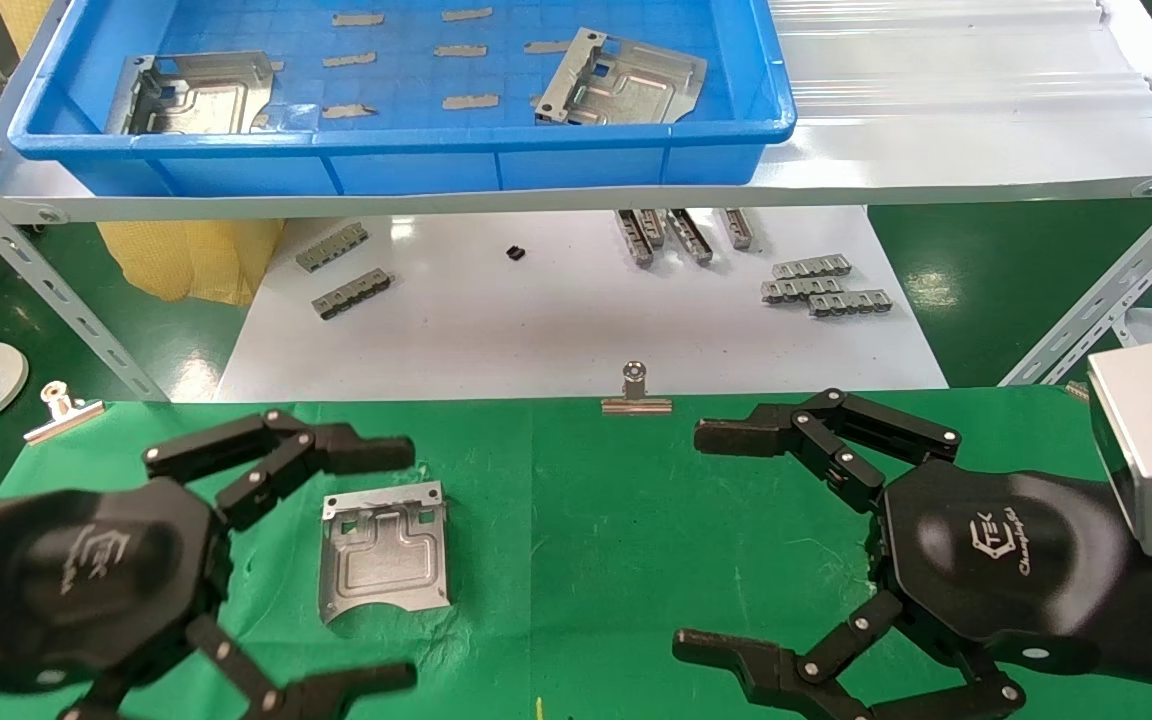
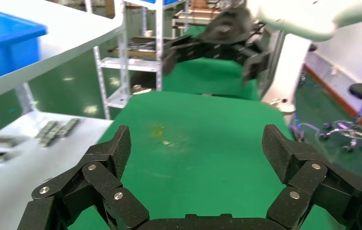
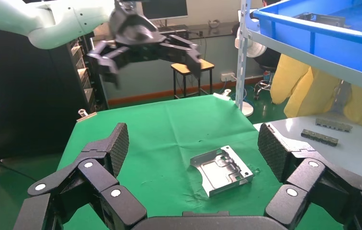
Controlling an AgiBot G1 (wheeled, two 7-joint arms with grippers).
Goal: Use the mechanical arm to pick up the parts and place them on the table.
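part on table — absent left-wrist

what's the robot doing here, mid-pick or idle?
Between picks, it seems. Both grippers hover over the green table with jaws open and empty: left gripper, right gripper. One part already lies flat on the cloth near the left gripper, touched by neither. Two more parts are still in the blue tray on the shelf behind.
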